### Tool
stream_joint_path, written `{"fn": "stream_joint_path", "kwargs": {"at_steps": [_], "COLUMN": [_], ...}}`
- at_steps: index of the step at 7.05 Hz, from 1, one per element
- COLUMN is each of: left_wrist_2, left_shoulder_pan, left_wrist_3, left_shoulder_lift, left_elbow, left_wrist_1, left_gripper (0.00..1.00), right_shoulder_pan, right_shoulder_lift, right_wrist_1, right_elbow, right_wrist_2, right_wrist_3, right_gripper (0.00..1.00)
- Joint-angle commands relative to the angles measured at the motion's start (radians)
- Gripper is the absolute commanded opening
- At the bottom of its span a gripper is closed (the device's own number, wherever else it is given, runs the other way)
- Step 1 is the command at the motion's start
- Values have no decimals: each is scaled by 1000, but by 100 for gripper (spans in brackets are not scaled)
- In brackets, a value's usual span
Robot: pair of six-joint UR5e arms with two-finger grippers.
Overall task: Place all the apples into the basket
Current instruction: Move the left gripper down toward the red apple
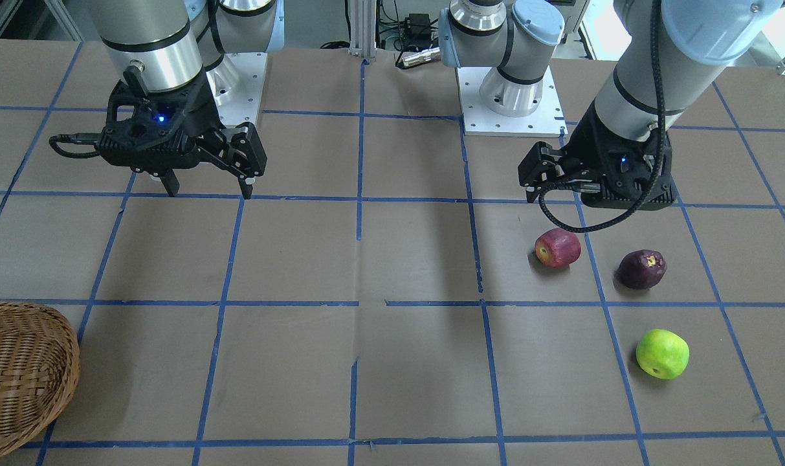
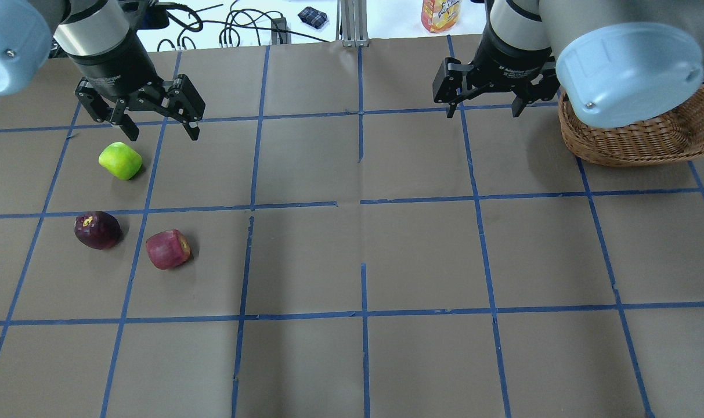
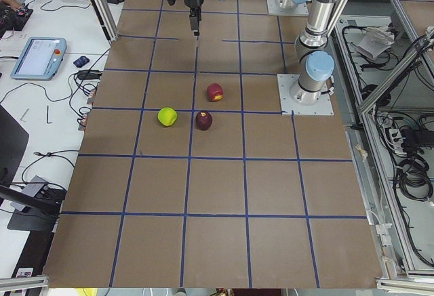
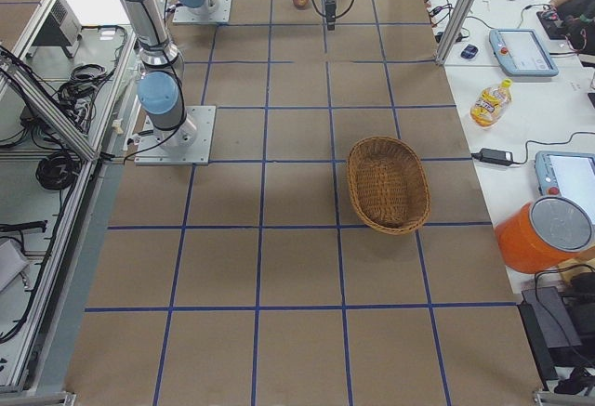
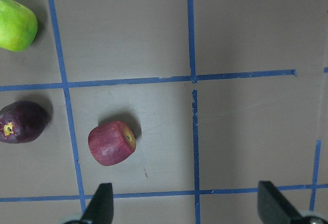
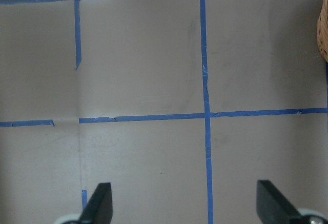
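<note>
Pincers: left pincer [image 2: 163, 130], right pincer [image 2: 483, 110] spread, empty.
Risk: red apple [image 2: 168, 249] could be rolled away if clipped off-centre.

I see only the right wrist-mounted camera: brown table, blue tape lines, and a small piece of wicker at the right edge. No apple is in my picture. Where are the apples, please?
Observer: All three lie on the table on the left arm's side: the green apple, the purple apple and the red apple.
Operator: Is any apple inside the basket?
Observer: No. The exterior right view shows the basket with nothing in it.
Operator: Does the left gripper hold something?
Observer: No. The left gripper is open and touches no apple.
</note>
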Motion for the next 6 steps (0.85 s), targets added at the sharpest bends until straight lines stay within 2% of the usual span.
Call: {"fn": "stream_joint_path", "kwargs": {"at_steps": [1,3,5,6], "left_wrist_2": [-5,-4,18,19], "left_shoulder_pan": [68,165,194,196], "left_wrist_3": [129,173,170,170], "left_shoulder_lift": [-18,-41,-77,-90], "left_elbow": [-36,-253,-467,-525], "left_wrist_1": [21,268,520,608], "left_gripper": [100,100,100,100], "right_shoulder_pan": [-1,2,2,2], "right_shoulder_lift": [-1,4,7,2], "right_wrist_1": [2,-1,-3,-1], "right_elbow": [0,2,2,2], "right_wrist_2": [-1,-4,-2,-2], "right_wrist_3": [0,3,3,2], "right_gripper": [100,100,100,100]}}
